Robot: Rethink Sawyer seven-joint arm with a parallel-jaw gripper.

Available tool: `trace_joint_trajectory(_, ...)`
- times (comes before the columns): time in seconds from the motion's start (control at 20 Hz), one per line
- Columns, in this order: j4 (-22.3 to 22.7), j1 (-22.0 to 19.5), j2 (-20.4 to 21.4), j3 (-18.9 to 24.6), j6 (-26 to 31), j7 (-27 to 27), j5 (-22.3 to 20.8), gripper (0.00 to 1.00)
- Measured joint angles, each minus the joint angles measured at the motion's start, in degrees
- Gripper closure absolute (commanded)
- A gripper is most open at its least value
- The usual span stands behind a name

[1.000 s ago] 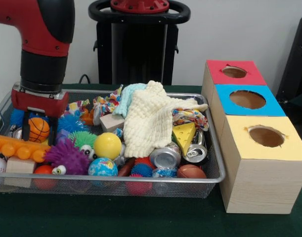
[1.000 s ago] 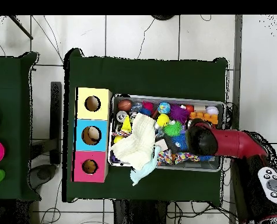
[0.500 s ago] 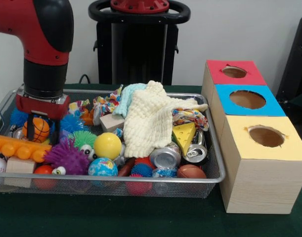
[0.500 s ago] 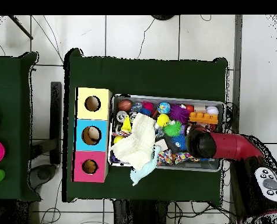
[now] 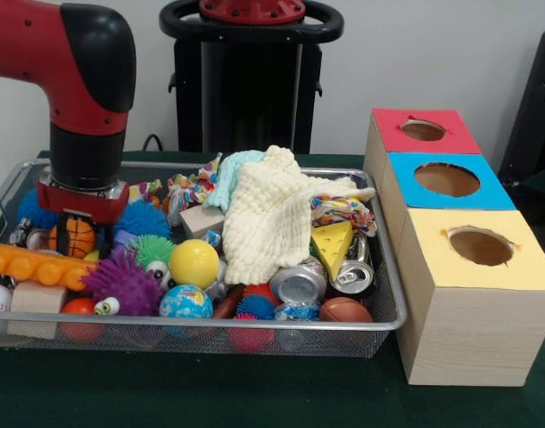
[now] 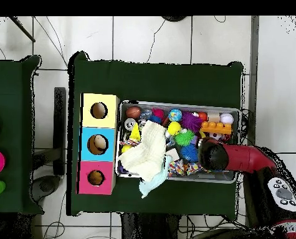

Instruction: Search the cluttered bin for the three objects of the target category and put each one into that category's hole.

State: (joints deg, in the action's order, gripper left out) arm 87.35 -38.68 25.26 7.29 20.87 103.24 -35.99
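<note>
The wire-mesh bin is full of toys, cans and cloth; it also shows in the overhead view. The red-faced hole is the farthest on the wooden box, and in the overhead view it is the lowest one. My gripper is down in the bin's left part, open. Its fingers stand on either side of a small orange basketball. In the overhead view the arm's end hides the gripper and the ball.
The blue-faced hole and the yellow-faced hole lie nearer on the same box. A yellow cloth is heaped mid-bin. An orange bumpy toy, a purple fuzzy toy, a yellow ball and cans crowd around.
My gripper has come lower into the bin and shifted slightly right in the front view, closing in around the orange basketball. The other things have hardly moved.
</note>
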Motion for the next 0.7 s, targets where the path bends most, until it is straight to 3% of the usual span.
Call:
trace_joint_trajectory(0.2,-0.2,-0.1,-3.1,-2.0,-3.9,0.0,0.1,0.0)
trace_joint_trajectory(0.45,1.3,0.0,-3.1,-3.4,-6.9,0.0,2.7,0.0)
trace_joint_trajectory(0.7,6.4,0.3,-2.5,-5.8,-7.0,0.1,9.9,0.0)
